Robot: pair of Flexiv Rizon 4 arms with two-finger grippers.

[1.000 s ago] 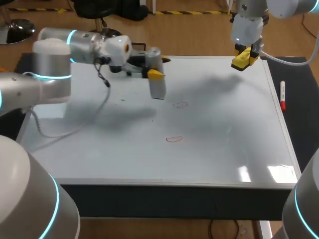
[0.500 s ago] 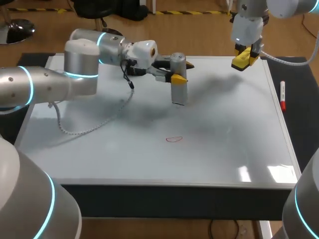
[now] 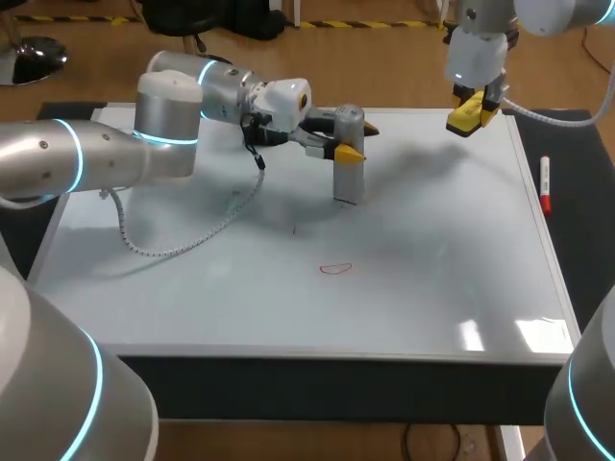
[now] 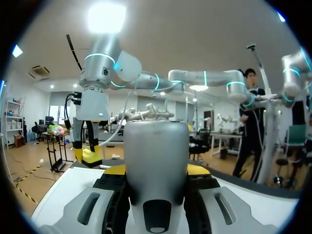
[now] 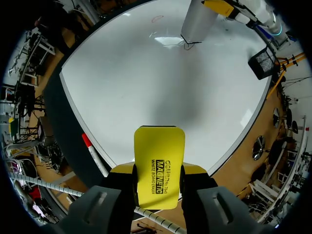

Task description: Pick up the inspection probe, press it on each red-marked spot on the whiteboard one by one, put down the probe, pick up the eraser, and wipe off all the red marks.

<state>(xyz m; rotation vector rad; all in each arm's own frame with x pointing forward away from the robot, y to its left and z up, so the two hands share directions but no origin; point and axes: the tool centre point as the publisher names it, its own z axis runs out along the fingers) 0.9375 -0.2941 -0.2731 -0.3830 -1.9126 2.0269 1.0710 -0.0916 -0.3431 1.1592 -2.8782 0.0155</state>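
Here, marker pen [image 3: 545, 182] beside whiteboard [image 3: 461, 279], cable [image 3: 183, 248] draped across it

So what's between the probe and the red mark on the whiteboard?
Only bare whiteboard, from probe to red mark, as the head view shows.

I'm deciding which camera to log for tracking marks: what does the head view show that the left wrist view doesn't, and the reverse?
Only the head view shows the red mark on the whiteboard. Only the left wrist view shows a person standing in the room. Both views show the probe and the right gripper holding the yellow eraser.
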